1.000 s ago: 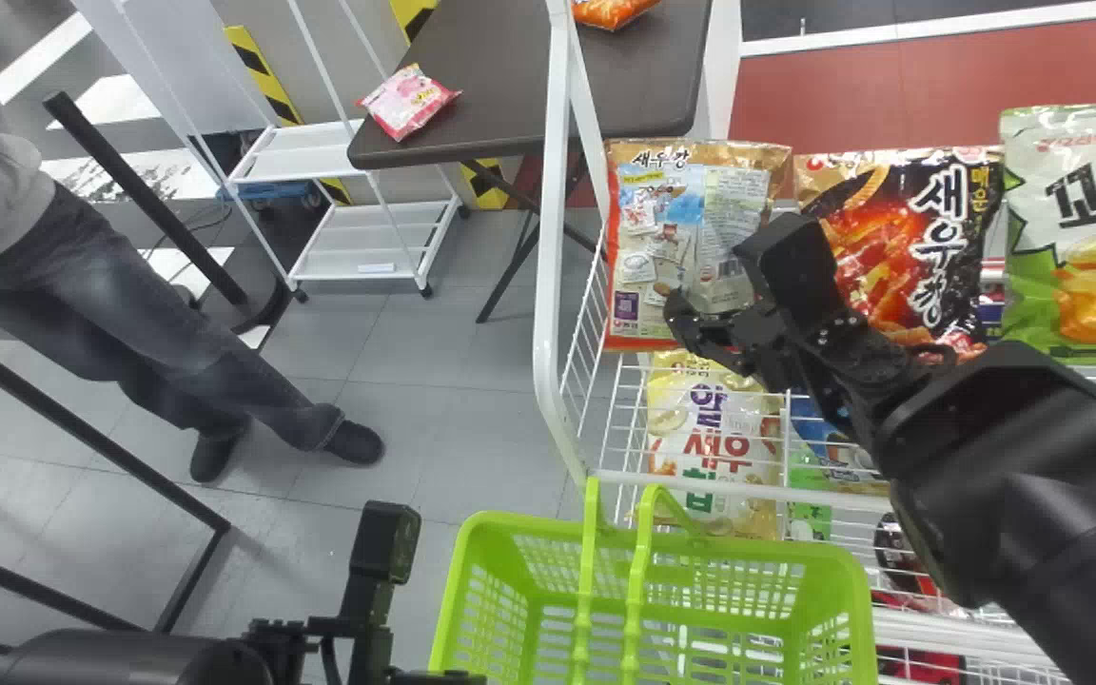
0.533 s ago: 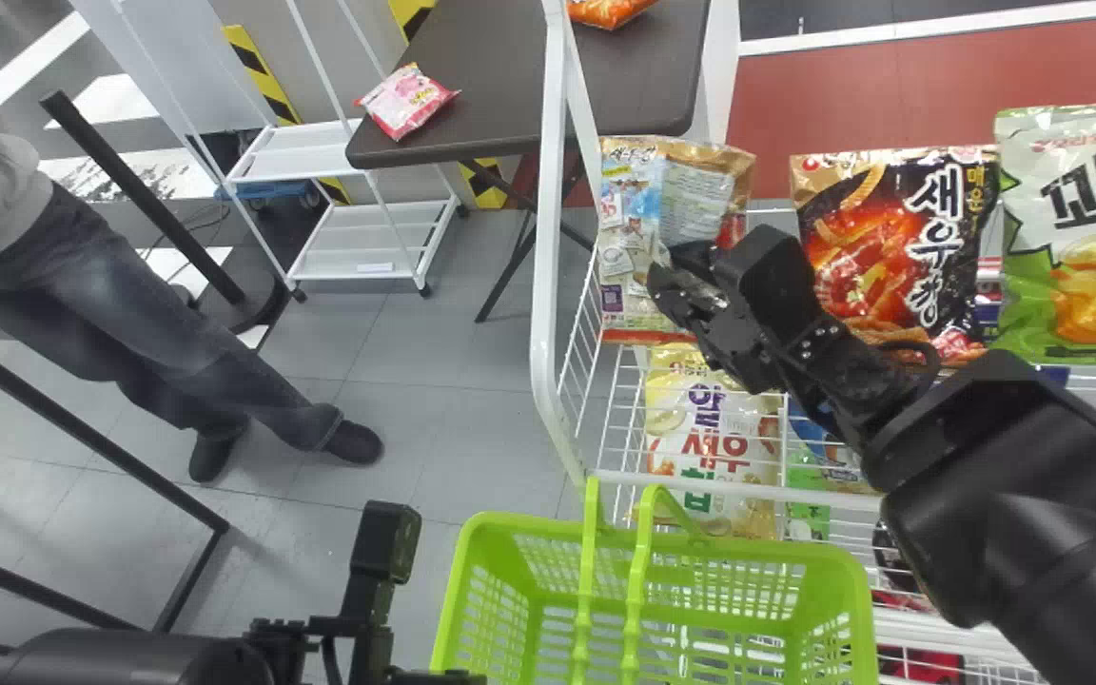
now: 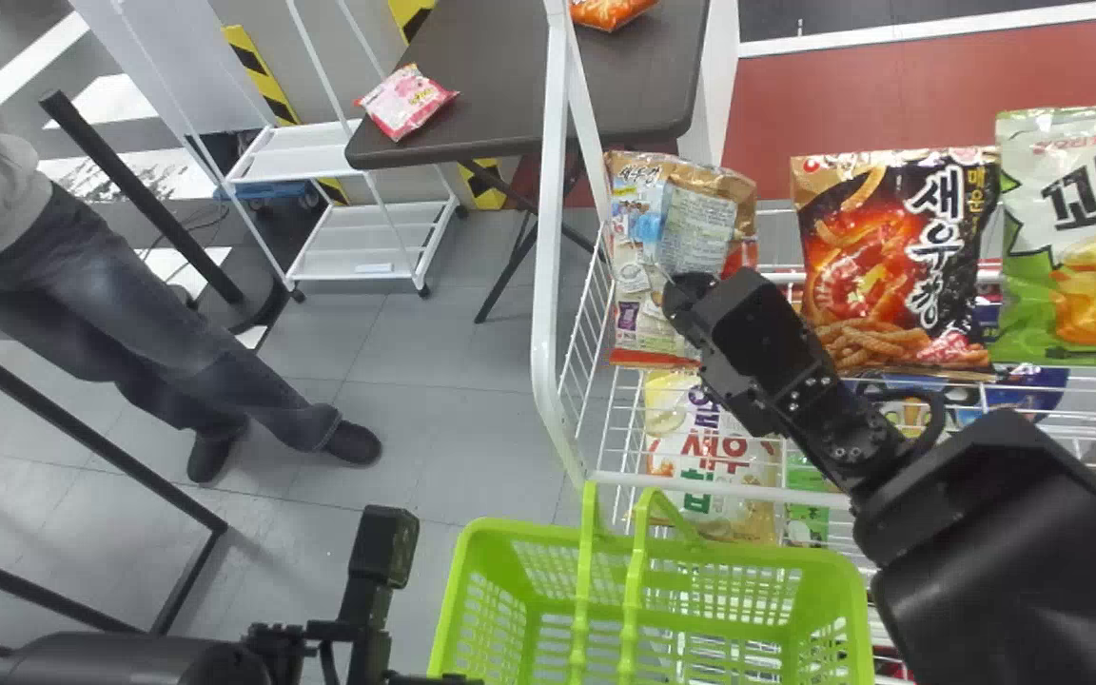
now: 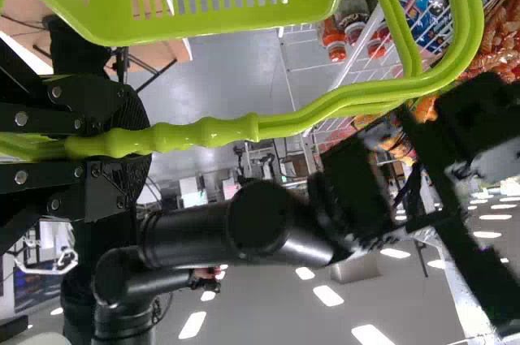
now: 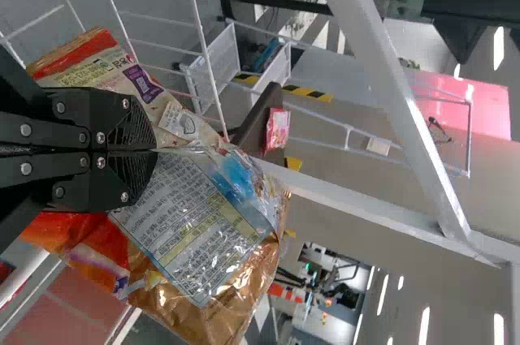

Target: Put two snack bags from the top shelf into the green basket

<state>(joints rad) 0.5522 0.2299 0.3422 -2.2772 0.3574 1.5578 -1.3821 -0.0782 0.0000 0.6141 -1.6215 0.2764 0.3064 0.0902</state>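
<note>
At the white wire rack [image 3: 545,285] — clenched on the upright snack bag [image 3: 638,228] with the right gripper [image 5: 149,150], likely due back toward the robot, over the green basket [image 3: 757,556].

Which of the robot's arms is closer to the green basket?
The left: its pincer is clamped right on the handles of the green basket. The right pincer is off beyond the basket, pinching a snack bag.
</note>
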